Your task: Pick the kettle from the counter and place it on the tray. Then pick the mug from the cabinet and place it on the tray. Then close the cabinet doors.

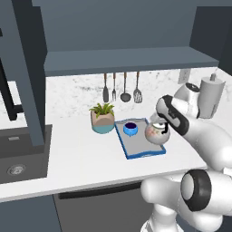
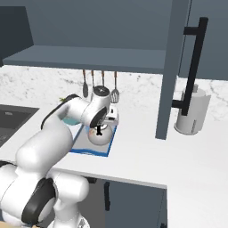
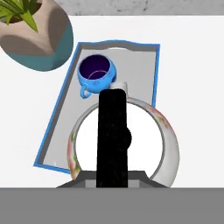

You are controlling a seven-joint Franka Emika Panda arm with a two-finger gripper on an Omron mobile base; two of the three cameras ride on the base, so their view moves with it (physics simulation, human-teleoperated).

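Note:
The whitish-pink kettle [image 1: 155, 135] [image 2: 99, 136] [image 3: 164, 140] is over the right part of the blue-rimmed tray [image 1: 136, 152] [image 2: 87, 148] [image 3: 140, 70]; whether it rests on it I cannot tell. My gripper [image 1: 160, 126] [image 2: 99, 128] is shut on the kettle's black arched handle [image 3: 113, 131]. The blue mug [image 1: 130, 128] [image 3: 96, 73] stands on the tray's far left corner. Above the counter [image 1: 77, 154] [image 2: 147, 156], the cabinet [image 1: 127, 61] [image 2: 89, 58] stands open, with one of the cabinet doors [image 1: 27, 68] swung out on the left and another [image 2: 171, 67] on the right.
A teal-and-tan plant pot [image 1: 103, 119] [image 3: 37, 37] stands just left of the tray. A grey paper-towel roll [image 1: 211, 96] [image 2: 191, 111] is at the right. Utensils [image 1: 121, 88] [image 2: 100, 84] hang on the back wall. A dark sink [image 1: 18, 158] [image 2: 11, 118] lies at the left.

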